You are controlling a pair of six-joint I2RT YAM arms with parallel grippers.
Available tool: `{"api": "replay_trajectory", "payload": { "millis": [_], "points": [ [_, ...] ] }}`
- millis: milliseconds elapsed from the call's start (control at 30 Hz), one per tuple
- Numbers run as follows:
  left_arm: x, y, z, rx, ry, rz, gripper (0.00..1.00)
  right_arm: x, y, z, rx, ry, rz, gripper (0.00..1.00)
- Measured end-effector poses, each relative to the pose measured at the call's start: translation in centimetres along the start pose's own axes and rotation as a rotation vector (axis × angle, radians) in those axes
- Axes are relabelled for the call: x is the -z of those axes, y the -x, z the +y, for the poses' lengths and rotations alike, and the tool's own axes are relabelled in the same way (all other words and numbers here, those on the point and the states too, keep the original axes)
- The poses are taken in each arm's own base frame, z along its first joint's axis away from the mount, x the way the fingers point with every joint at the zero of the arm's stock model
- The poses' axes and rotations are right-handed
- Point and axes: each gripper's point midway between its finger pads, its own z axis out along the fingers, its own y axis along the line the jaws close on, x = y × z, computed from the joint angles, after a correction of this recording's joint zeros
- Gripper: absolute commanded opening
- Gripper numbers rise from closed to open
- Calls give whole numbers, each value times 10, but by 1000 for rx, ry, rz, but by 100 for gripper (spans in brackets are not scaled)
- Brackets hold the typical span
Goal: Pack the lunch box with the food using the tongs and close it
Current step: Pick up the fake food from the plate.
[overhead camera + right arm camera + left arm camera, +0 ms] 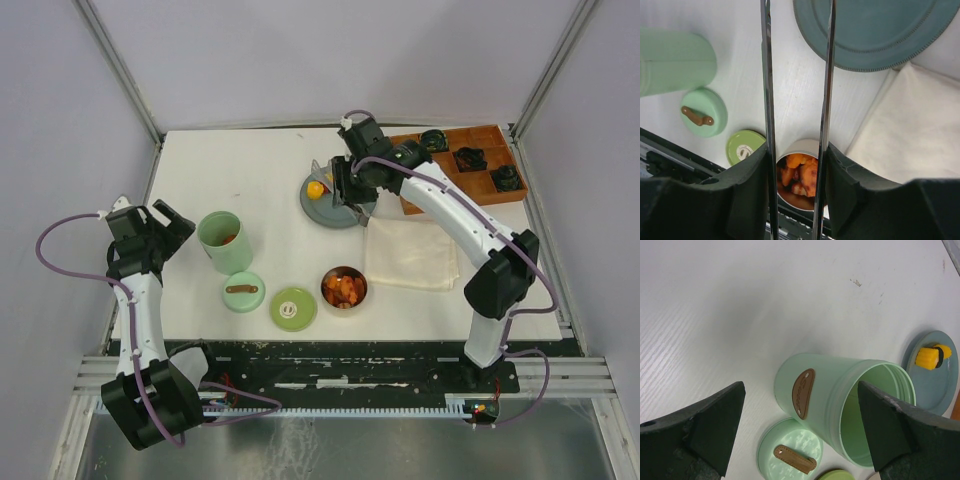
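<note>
Table layout, left to right
Canister (224,240) left, handled lid (242,291) before it; round lid (293,308), then bowl (326,285) holding food (344,290); cloth (412,255) right; plate (330,212) behind, under tongs (768,100); tray (440,165) rightmost.

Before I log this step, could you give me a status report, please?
Left gripper open beside the canister. Right gripper shut on the tongs, over the plate. Canister uncapped, bowl holds food, yellow piece on plate. Nothing seen blocking.

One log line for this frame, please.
right gripper: holds tongs over plate | left gripper: open by unlidded canister | bowl: holds food, unlidded
</note>
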Motion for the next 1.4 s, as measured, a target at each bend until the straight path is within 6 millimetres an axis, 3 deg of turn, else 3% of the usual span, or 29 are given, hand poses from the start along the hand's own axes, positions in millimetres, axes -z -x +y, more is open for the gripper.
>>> {"api": "replay_trajectory", "payload": {
  "millis": [200, 533, 1000, 1400],
  "points": [
    [0, 0, 0, 0, 0, 0, 99, -19, -23, -17, 22, -69, 102, 51],
    [0, 0, 0, 0, 0, 0, 100, -52, -40, -28, 47, -116, 209, 51],
    [0, 0, 0, 0, 0, 0, 100, -93, -30, -27, 54, -134, 233, 53],
    [0, 0, 0, 0, 0, 0, 100, -109, -28, -32, 51, -168, 248, 54]
  ]
}}
